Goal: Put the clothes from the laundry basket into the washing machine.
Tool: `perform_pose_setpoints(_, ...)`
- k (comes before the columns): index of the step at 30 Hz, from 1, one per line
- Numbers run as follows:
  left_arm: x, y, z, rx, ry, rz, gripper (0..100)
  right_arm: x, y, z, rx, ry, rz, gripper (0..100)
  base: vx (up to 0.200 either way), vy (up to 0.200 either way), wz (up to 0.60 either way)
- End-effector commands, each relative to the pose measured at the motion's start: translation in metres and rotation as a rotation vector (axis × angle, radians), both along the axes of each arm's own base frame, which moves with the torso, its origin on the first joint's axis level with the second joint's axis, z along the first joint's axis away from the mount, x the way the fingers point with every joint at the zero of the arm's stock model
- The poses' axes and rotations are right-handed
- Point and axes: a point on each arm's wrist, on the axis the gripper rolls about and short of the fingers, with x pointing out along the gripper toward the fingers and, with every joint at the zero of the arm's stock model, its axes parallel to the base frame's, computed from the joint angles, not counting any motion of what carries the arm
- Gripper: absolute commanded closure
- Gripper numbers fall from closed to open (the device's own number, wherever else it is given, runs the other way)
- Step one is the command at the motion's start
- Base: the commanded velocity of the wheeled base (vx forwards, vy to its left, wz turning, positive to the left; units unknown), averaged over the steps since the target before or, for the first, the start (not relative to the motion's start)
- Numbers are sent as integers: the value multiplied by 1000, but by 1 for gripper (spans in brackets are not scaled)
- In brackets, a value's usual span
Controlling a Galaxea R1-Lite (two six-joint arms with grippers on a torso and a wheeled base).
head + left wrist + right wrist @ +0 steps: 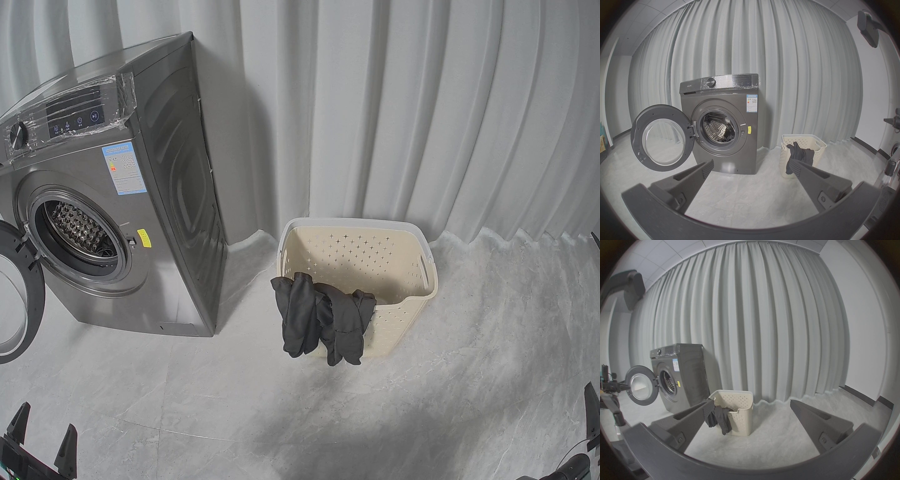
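A cream laundry basket (409,247) (818,144) (742,412) stands on the floor right of the grey washing machine (169,187) (728,90) (690,374). Dark clothes (322,319) (800,154) (718,416) hang over the basket's front left rim. The machine's round door (15,300) (662,137) (642,385) is swung wide, baring the steel drum (78,231) (720,128). My left gripper (42,431) (750,164) is low at the near left, open and empty. My right gripper (750,404) is open and empty, well short of the basket; one fingertip (590,406) shows at the near right edge.
Pale pleated curtains (406,106) close off the back behind machine and basket. The grey marble-look floor (262,406) is bare between me and both of them. A white wall with a dark skirting (865,396) runs off to the right.
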Motion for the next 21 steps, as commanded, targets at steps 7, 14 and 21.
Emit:
perform_pose_setpoints(7, 0, 0, -5, -3, 1, 0, 0, 86, 10, 39, 2, 407, 340, 0, 200, 0, 0)
perform_pose_setpoints(14, 0, 0, -5, -3, 1, 0, 0, 142, 31, 32, -5, 535, 485, 0, 200, 0, 0)
perform_pose_setpoints(21, 0, 0, -5, -1, 1, -1, 0, 177, 56, 19, 37, 660, 567, 0, 29, 0, 0)
